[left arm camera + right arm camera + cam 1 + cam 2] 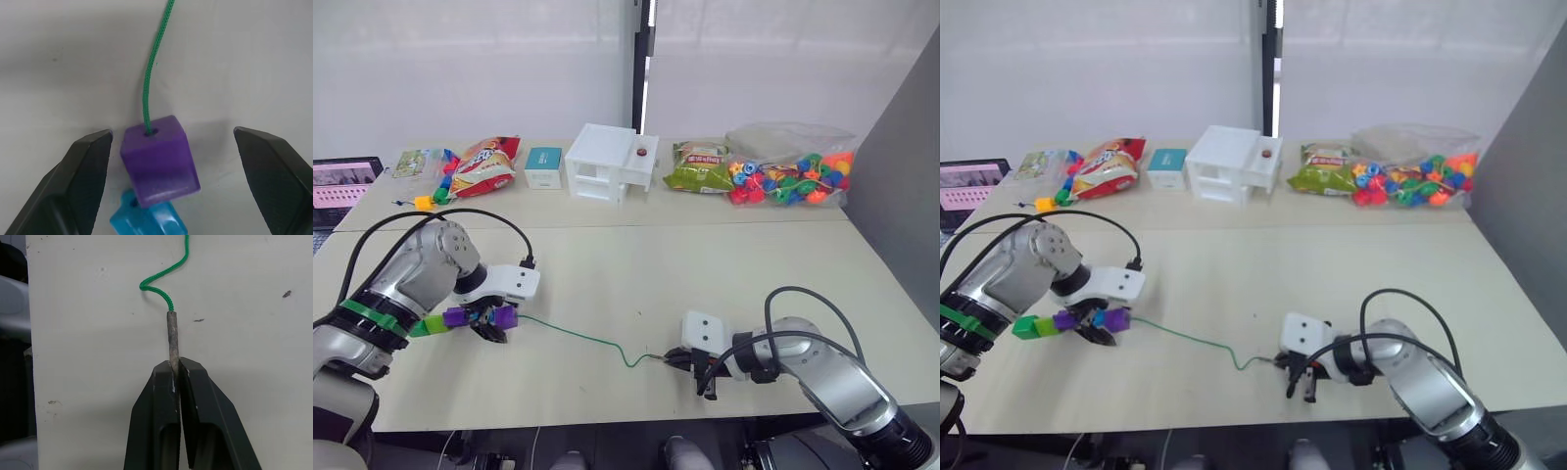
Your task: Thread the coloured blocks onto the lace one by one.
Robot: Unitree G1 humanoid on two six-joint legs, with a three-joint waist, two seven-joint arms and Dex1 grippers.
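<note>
Lace [578, 338] green, blocks [470, 318] strung; right gripper [174, 366] pinches its pale tip, left gripper [171, 147] spread wide

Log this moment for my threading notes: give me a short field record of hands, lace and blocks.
left hand: open, fingers either side of a purple block, not touching it
right hand: shut on the lace's stiff tip
lace: green, lying slack and wavy on the table between the two hands
blocks on lace: purple one at the end with the cord entering its hole, blue block right behind it
row: light green and purple cubes in line by the left hand
</note>
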